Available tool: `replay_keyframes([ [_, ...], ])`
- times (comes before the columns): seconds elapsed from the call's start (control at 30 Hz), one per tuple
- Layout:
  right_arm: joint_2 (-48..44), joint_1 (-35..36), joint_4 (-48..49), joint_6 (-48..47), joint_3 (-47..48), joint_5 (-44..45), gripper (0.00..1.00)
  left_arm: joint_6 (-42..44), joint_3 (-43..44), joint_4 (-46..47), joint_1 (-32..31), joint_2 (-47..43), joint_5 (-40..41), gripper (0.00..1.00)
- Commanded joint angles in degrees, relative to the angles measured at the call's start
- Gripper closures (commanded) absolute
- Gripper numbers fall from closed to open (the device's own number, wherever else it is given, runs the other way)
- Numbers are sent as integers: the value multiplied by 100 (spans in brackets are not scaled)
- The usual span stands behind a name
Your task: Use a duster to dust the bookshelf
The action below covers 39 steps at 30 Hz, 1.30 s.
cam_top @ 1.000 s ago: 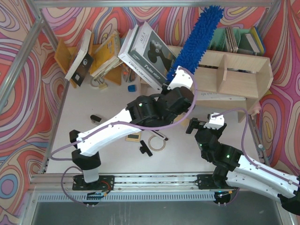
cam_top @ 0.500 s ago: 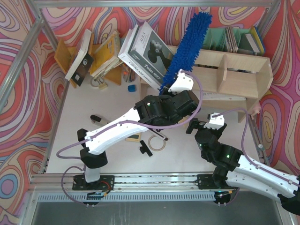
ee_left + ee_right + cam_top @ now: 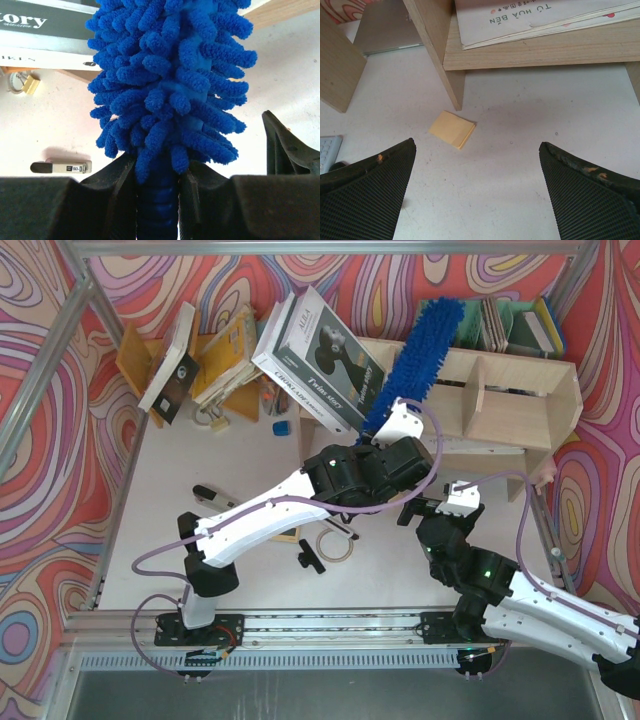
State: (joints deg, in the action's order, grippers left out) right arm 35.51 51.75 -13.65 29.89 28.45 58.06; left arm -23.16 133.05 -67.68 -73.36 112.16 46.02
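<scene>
The blue fluffy duster [image 3: 415, 355] slants up and to the right, its head lying over the left end of the pale plywood bookshelf [image 3: 520, 390]. My left gripper [image 3: 380, 435] is shut on its slim blue handle just below the head. In the left wrist view both fingers press the ribbed handle [image 3: 157, 210], and the bristly duster [image 3: 170, 85] hides most of what lies beyond my left gripper [image 3: 157, 195]. My right gripper [image 3: 415, 508] hangs low in front of the bookshelf, wide open and empty. Its wrist view shows the right gripper [image 3: 476, 146] over white table, facing the bookshelf [image 3: 535, 55].
A yellow pad of sticky notes [image 3: 452, 129] lies near a shelf upright. Papers [image 3: 530, 17] rest on the lower shelf board. A large book [image 3: 320, 355] leans beside the duster, with an orange-brown book rack [image 3: 215, 350] at the left. A tape roll [image 3: 333, 545] and padlock [image 3: 27, 84] sit on the table.
My left arm has moved down a little. The duster head has come down slightly, still over the shelf's left end. The right arm has stayed put.
</scene>
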Motion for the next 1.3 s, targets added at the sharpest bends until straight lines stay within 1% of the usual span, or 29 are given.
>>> replay_keyframes([
  [0.0,-79,25,-85,102,164,153,1,337,149,407,-97,-39,-403,100],
  [0.27,-92,28,-89,113,158,161,1,1261,-19,1165,-629,-274,-459,100],
  [0.33,-88,28,-86,113,159,161,1,1479,-245,1467,-750,-459,-442,100],
  [0.47,-83,28,-91,114,154,161,1,1627,-1013,2301,-836,-1052,-437,100],
  [0.57,-75,27,-85,112,158,161,1,1657,-1730,2983,-846,-1631,143,100],
  [0.63,-71,26,-75,103,158,157,1,1896,-2286,3581,-846,-2009,609,100],
  [0.7,-55,28,-70,95,152,155,1,2091,-2558,3832,-836,-2249,1084,100],
  [0.8,-23,22,-63,84,166,148,1,2139,-2486,3514,-759,-2308,1439,100],
  [0.9,6,25,-45,79,161,145,1,1910,-2121,2844,-629,-2145,1611,100],
  [1.07,46,28,-37,70,175,148,1,1022,-1350,1384,-218,-1625,1335,100],
  [1.27,51,27,-41,71,170,152,1,694,-947,694,37,-1156,947,100],
])
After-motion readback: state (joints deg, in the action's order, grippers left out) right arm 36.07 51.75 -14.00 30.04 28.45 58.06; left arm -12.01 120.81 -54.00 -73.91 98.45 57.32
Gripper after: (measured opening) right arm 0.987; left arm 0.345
